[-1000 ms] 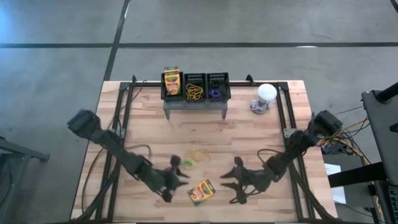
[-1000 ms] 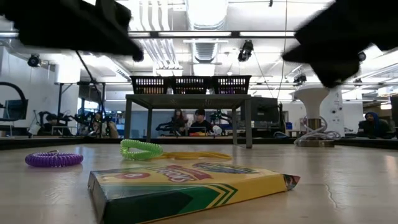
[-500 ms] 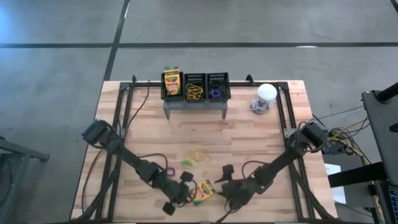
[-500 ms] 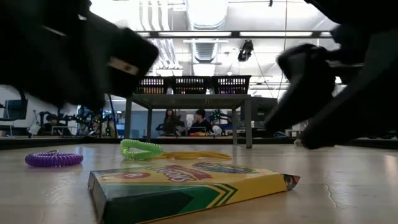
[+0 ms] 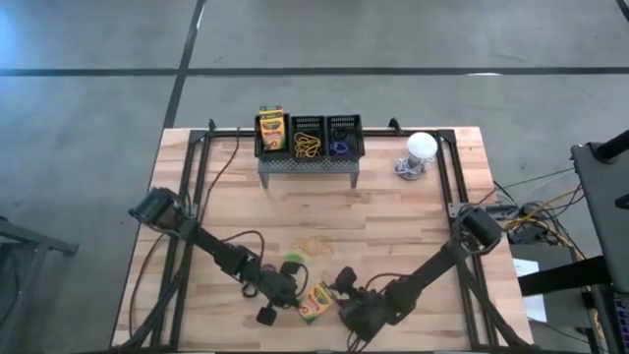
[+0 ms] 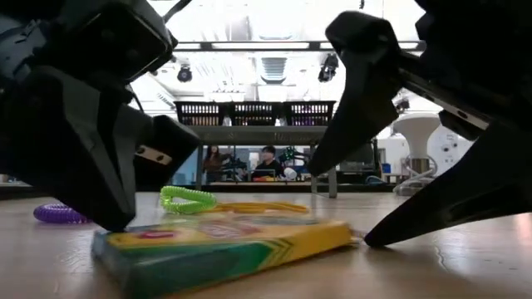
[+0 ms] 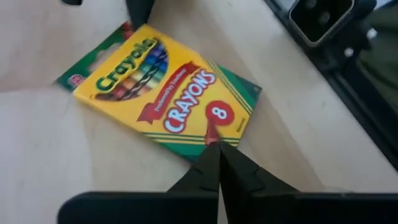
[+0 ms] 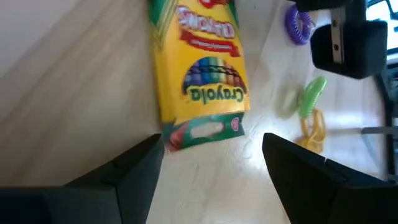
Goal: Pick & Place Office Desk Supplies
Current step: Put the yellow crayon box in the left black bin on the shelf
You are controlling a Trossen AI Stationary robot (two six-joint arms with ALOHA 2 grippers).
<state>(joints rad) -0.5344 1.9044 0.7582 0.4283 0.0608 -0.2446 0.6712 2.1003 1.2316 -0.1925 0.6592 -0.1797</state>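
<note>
Near the wooden table's [image 5: 413,211] front edge lies one crayon box [image 5: 314,302], between the left gripper [image 5: 287,296], clenched empty, and the right gripper [image 5: 346,295], spread wide. Three bins [image 5: 309,136] stand at the back edge.

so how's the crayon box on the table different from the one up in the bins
The crayon box on the table lies flat; the crayon box in the bin stands on end. The first sits at the near edge between the left gripper and right gripper; the second is at the far side, in the leftmost bin, with no gripper near. Both are yellow and green.
</note>
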